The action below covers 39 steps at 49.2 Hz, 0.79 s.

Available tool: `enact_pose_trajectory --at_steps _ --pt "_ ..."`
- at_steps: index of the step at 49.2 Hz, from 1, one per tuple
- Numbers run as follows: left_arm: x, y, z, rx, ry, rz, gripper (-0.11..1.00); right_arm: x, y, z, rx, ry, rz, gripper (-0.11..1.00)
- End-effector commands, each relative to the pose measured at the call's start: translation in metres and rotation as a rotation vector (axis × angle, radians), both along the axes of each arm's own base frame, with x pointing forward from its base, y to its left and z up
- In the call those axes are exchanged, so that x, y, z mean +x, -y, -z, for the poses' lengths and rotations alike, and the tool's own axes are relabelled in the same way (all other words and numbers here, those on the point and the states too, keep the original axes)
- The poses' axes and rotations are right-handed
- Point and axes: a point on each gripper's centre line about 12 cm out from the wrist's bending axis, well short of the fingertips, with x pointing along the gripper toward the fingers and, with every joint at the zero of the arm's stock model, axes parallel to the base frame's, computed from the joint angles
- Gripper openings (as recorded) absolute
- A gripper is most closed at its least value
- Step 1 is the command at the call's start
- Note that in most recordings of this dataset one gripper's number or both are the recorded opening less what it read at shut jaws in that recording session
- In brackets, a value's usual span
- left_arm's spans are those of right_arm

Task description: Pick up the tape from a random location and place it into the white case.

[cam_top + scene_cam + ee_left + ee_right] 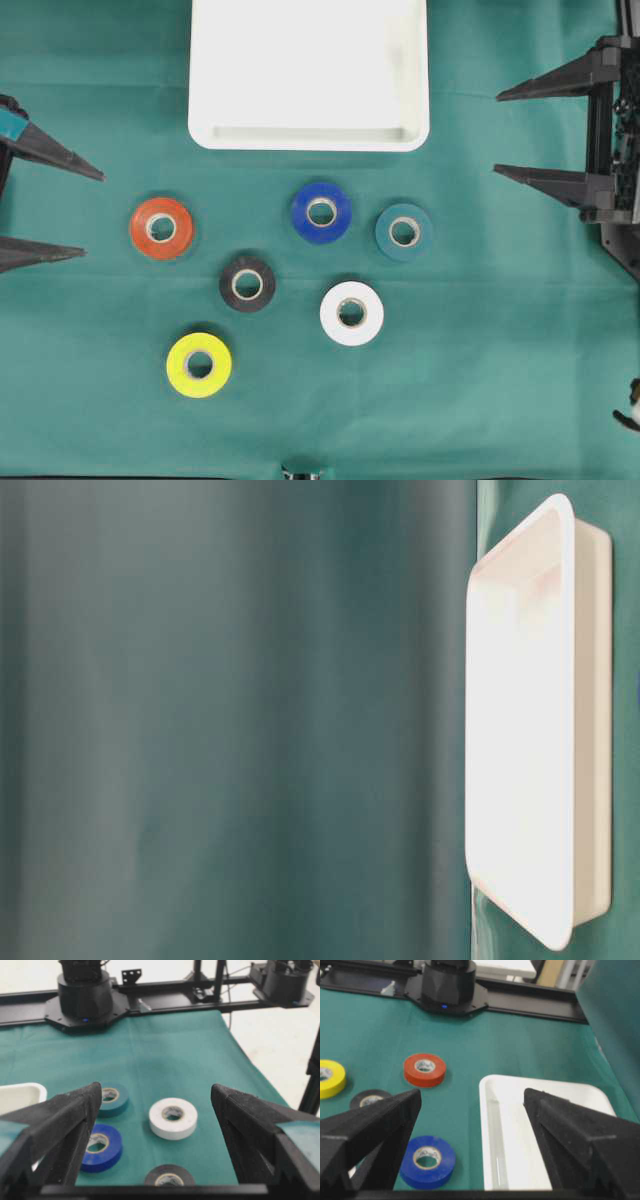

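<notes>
White case (309, 140) at top centre holds nothing, we judge, while six tape rolls (321, 212) lie below and our left gripper (40, 205) and right gripper (535, 132) gape, unladen.

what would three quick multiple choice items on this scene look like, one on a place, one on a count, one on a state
1. Which roll lies nearest the case?
A. yellow
B. blue
C. orange

2. How many tape rolls lie on the cloth?
A. four
B. five
C. six

3. How do the pincers stand?
A. both open, holding nothing
B. left shut on a roll
C. right shut on the case

Answers:
1. B: in the overhead view the blue roll sits just below the case's rim, while the yellow roll is farthest.
2. C: orange, blue, teal, black, white and yellow.
3. A: the left pincer and right pincer show spread fingers with nothing between them.
</notes>
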Motion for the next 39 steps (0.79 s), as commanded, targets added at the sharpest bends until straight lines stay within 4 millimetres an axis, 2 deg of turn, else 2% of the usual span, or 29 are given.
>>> enact_pose_trajectory --at_steps 1,11,17,27,39 --pt "0.003 0.001 -0.01 -0.007 0.02 0.003 1.0 0.003 0.0 -0.012 0.001 0.029 0.002 0.93" --pt "0.004 0.001 -0.01 -0.009 0.023 0.002 1.0 0.003 0.0 -0.011 0.0 0.028 0.002 0.93" --pt "0.013 0.004 -0.011 -0.008 0.016 0.007 1.0 0.004 0.001 -0.011 0.0 0.026 0.002 0.93" --pt "0.047 0.016 -0.022 0.002 -0.018 0.025 1.0 0.007 0.001 -0.011 0.0 0.018 0.002 0.93" --pt "0.099 0.029 -0.034 0.013 -0.052 0.028 1.0 0.01 0.001 -0.01 0.001 0.008 0.002 0.93"
